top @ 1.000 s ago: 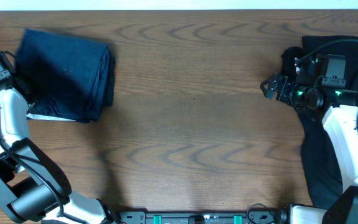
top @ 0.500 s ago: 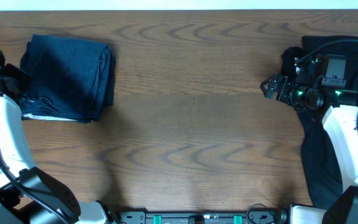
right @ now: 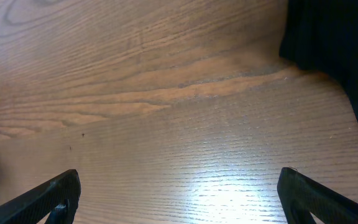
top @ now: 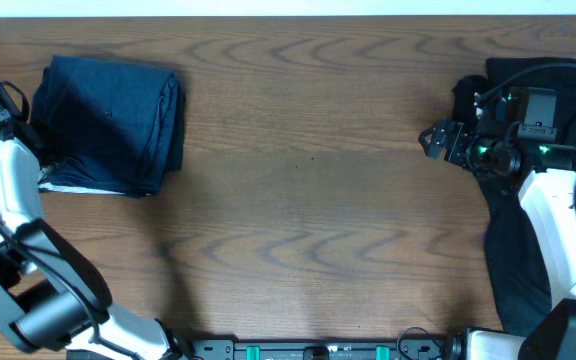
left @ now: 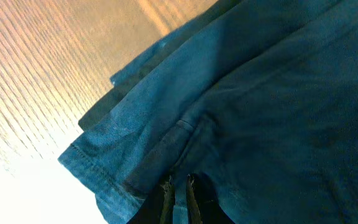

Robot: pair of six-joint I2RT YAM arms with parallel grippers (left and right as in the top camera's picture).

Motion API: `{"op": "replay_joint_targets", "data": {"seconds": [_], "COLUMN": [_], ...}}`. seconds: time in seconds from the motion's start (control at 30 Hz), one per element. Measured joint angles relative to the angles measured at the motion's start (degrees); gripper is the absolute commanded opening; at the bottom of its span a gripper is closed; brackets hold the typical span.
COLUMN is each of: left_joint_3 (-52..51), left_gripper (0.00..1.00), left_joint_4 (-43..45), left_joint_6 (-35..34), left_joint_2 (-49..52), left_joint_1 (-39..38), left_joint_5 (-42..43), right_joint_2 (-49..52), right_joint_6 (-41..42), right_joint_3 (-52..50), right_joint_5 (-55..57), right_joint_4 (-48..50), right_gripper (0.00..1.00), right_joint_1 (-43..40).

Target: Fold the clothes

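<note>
Denim shorts (top: 108, 125), far left: soft, limp, light; I'd pinch the hem (left: 82, 165). L gripper (left: 178, 196) nearly closed, hold unclear. R gripper (right: 178, 180) wide open, empty.

You're at a robot lab bench, a teleop or data-collection rig by the look of it. A plain wood-grain table (top: 308, 200) fills your overhead view. A white-and-black left arm (top: 8, 195) and right arm (top: 558, 230) come up from the near corners. A black mounting rail (top: 318, 351) with green fittings runs along your near edge. Green status lights (top: 483, 152) glow at the right arm's wrist, with cables looped over it. The only goods are the clothes, a folded blue piece (top: 113, 120) and a black heap (top: 528, 75). A pale strip lies past the far edge; you can't tell what it is.
</note>
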Motion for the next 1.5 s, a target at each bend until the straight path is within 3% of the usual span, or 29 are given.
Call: {"op": "replay_joint_targets", "data": {"seconds": [0.33,0.63,0.77,1.03,1.3,1.5], "left_joint_3": [-0.04,0.15,-0.15,-5.75,-9.42,-9.46], "left_gripper": [0.09,0.06,0.06,0.06,0.06,0.06], "left_joint_4": [0.52,-11.06,-16.06,-14.95,-11.69,-11.06], "left_joint_6": [-0.02,-0.02,0.17,1.11,1.07,1.31], "left_joint_2": [1.84,-11.13,-12.13,-9.51,-7.50,-7.89], "left_joint_1": [0.37,-1.40,-5.29,-13.66,-14.14,-14.16], "left_joint_5": [-1.22,13.62,16.26,18.03,15.30,20.17], "right_joint_2": [0.00,0.00,0.00,0.00,0.00,0.00], "right_joint_6": [0.00,0.00,0.00,0.00,0.00,0.00], "right_joint_3": [0.00,0.00,0.00,0.00,0.00,0.00], "right_joint_5": [0.00,0.00,0.00,0.00,0.02,0.02], "right_joint_4": [0.00,0.02,0.00,0.02,0.00,0.00], "right_gripper": [0.99,0.99,0.99,0.99,0.99,0.99], "right_joint_1": [0.00,0.00,0.00,0.00,0.00,0.00]}}
